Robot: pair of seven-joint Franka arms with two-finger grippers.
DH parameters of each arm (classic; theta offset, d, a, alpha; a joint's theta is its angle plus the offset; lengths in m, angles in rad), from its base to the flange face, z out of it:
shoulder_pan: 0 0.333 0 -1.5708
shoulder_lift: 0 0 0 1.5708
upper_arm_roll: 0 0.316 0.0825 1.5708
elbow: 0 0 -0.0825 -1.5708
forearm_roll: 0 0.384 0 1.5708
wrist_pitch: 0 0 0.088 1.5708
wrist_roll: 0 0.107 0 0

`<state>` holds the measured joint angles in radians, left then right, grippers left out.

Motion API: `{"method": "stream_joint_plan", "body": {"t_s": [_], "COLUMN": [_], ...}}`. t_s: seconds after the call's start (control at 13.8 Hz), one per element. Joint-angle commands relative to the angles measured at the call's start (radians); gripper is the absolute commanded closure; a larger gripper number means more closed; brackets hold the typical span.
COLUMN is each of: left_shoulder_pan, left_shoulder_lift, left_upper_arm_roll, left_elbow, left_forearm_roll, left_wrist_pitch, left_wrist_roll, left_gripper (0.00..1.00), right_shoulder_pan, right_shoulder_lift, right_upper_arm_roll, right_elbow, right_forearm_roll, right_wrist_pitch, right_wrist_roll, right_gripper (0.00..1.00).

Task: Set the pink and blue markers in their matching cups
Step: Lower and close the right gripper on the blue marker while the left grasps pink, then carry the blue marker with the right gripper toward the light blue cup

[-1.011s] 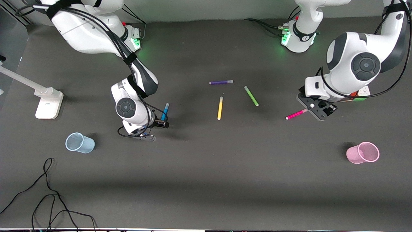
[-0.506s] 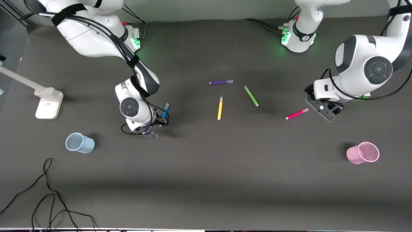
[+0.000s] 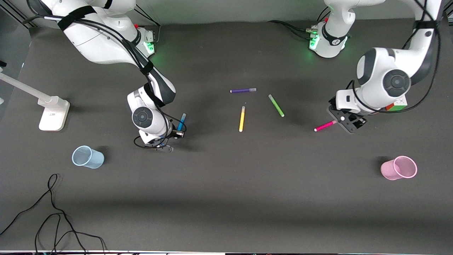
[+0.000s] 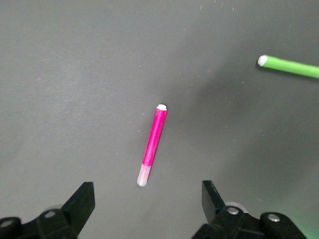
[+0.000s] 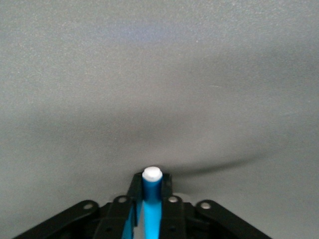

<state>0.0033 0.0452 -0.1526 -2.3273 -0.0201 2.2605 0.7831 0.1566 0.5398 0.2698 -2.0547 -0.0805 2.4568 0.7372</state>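
Note:
My right gripper (image 3: 176, 134) is shut on the blue marker (image 3: 182, 121), which sticks up tilted out of the jaws; in the right wrist view (image 5: 152, 196) its white tip shows between the fingertips. The pale blue cup (image 3: 87, 157) stands toward the right arm's end of the table, apart from it. The pink marker (image 3: 325, 125) lies flat on the table. My left gripper (image 3: 345, 123) is open high above its pale cap end; in the left wrist view the marker (image 4: 153, 141) lies just ahead of my left gripper (image 4: 148, 198). The pink cup (image 3: 399, 168) stands nearer the front camera.
Purple (image 3: 242, 90), yellow (image 3: 242, 118) and green (image 3: 276, 105) markers lie mid-table; the green one shows in the left wrist view (image 4: 291, 65). A white stand (image 3: 53, 112) and a black cable (image 3: 53, 212) are at the right arm's end. A coloured cube (image 3: 398, 103) sits under the left arm.
My left gripper came lower over the pink marker's cap end. My right gripper with the blue marker has barely shifted.

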Motion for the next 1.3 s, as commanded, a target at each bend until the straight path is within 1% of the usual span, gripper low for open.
{"method": "stream_joint_plan", "body": {"t_s": [0.0,0.07,0.14,0.22,0.36,0.43,0.65,0.72,0.79,0.94,1.08,1.23], "left_shoulder_pan": [0.004,0.01,0.021,0.026,0.024,0.026,0.041,0.043,0.055,0.115,0.15,0.15], "left_shoulder_lift": [0.001,0.015,0.025,0.036,0.061,0.076,0.11,0.114,0.117,0.145,0.195,0.219], "left_upper_arm_roll": [0.002,0.004,0.004,0.004,0.004,0.004,0.004,0.004,0.005,0.002,0.002,0.001], "left_elbow": [-0.081,-0.104,-0.131,-0.162,-0.211,-0.222,-0.225,-0.225,-0.225,-0.225,-0.225,-0.225], "left_forearm_roll": [-0.012,-0.012,-0.012,-0.012,-0.012,-0.012,-0.012,-0.012,-0.012,-0.012,-0.012,-0.012], "left_wrist_pitch": [0.134,0.187,0.247,0.304,0.399,0.43,0.453,0.453,0.456,0.488,0.549,0.58], "left_wrist_roll": [0.149,0.209,0.25,0.264,0.265,0.266,0.268,0.271,0.298,0.381,0.432,0.432], "left_gripper": [0.05,0.05,0.06,0.07,0.07,0.07,0.09,0.09,0.09,0.09,0.09,0.1], "right_shoulder_pan": [0.0,0.0,0.0,-0.002,-0.002,-0.003,0.004,0.003,0.004,0.006,0.006,0.006], "right_shoulder_lift": [0.009,0.008,0.0,-0.009,-0.058,-0.079,-0.086,-0.086,-0.084,-0.081,-0.081,-0.072], "right_upper_arm_roll": [-0.001,-0.001,-0.001,-0.004,-0.01,-0.015,-0.024,-0.024,-0.023,-0.018,-0.018,-0.02], "right_elbow": [0.002,0.002,0.004,0.01,0.019,0.046,0.198,0.243,0.286,0.365,0.416,0.471], "right_forearm_roll": [-0.024,-0.024,-0.024,-0.024,-0.025,-0.025,-0.028,-0.063,-0.123,-0.23,-0.324,-0.445], "right_wrist_pitch": [0.014,0.014,0.013,0.008,-0.033,-0.077,-0.275,-0.329,-0.387,-0.494,-0.556,-0.617], "right_wrist_roll": [0.031,0.03,0.025,0.024,0.025,0.025,0.036,0.047,0.071,0.116,0.123,0.201], "right_gripper": [0.92,0.97,1.0,1.0,1.0,1.0,1.0,1.0,1.0,1.0,1.0,1.0]}}
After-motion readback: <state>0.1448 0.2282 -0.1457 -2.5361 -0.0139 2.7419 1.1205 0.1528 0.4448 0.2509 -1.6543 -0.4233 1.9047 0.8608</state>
